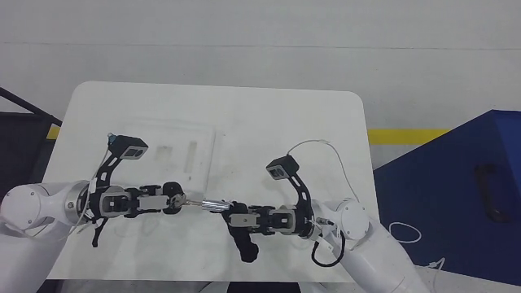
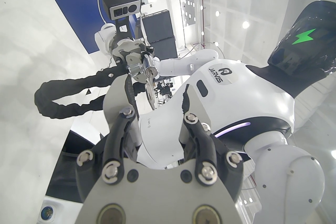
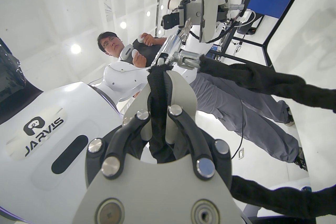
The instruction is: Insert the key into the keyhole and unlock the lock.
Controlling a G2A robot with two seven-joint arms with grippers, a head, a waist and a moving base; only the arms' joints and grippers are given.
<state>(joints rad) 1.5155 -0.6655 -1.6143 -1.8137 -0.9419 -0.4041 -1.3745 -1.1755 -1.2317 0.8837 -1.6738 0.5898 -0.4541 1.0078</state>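
Since the keyhole point(image 2: 151, 73) has to face the key point(image 2: 150, 95), top: right claw point(image 1: 231, 211) holds lock point(image 1: 213, 205) over surface point(image 1: 285, 122) | left wrist: left claw point(image 2: 157, 83) gaping, key in lock's keyhole | right wrist: right claw pinched tight on lock's black sleeve point(image 3: 157, 88)

No lettering or number can be read on the tabletop point(image 1: 285, 114), the lock point(image 1: 213, 205) or its black sleeved cable point(image 1: 244, 246).

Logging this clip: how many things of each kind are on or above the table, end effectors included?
Left end effector and right end effector: 2
Silver cable lock with black fabric sleeve: 1
Silver metal key: 1
Clear flat plastic tray: 1
Total: 5
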